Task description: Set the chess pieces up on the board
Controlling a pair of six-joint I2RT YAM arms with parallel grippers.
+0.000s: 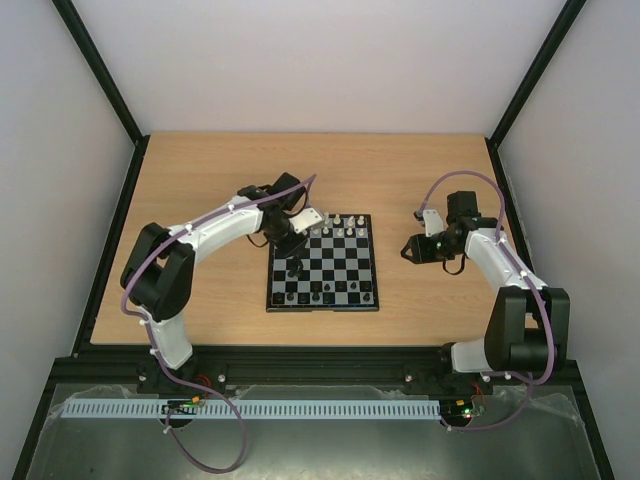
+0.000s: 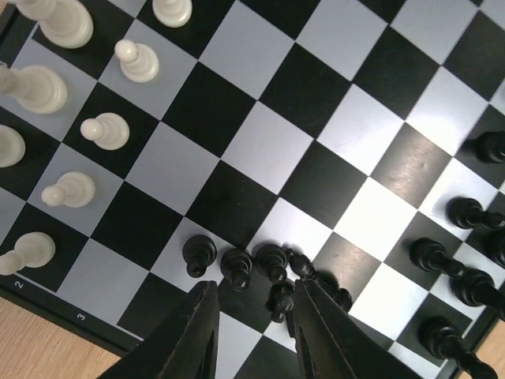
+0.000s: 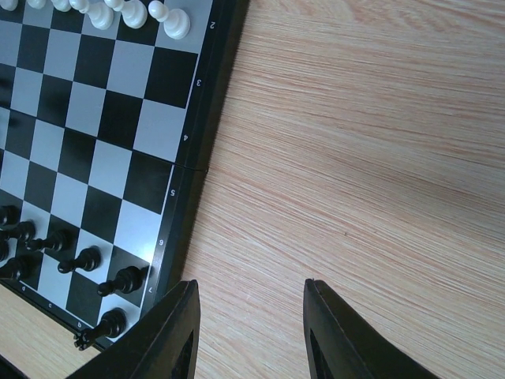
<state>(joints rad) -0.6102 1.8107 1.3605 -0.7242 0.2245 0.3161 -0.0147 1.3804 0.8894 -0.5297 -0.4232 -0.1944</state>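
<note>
The board (image 1: 345, 262) lies in the middle of the table. White pieces (image 1: 340, 222) stand along its far rows and black pieces (image 1: 320, 294) along its near rows. My left gripper (image 1: 293, 268) hangs over the board's left side. In the left wrist view it (image 2: 254, 286) is open above a huddle of black pieces (image 2: 237, 267). One black piece (image 2: 280, 300) lies between the fingers, close to the right one. White pieces (image 2: 105, 130) stand at upper left. My right gripper (image 1: 412, 250) is open and empty over bare wood (image 3: 249, 286), right of the board (image 3: 189, 158).
The wooden table (image 1: 200, 180) is walled by pale panels and black frame posts (image 1: 100, 70) on both sides. More black pieces (image 2: 432, 257) stand at the right of the left wrist view. Black pieces (image 3: 79, 259) line the board edge near my right gripper.
</note>
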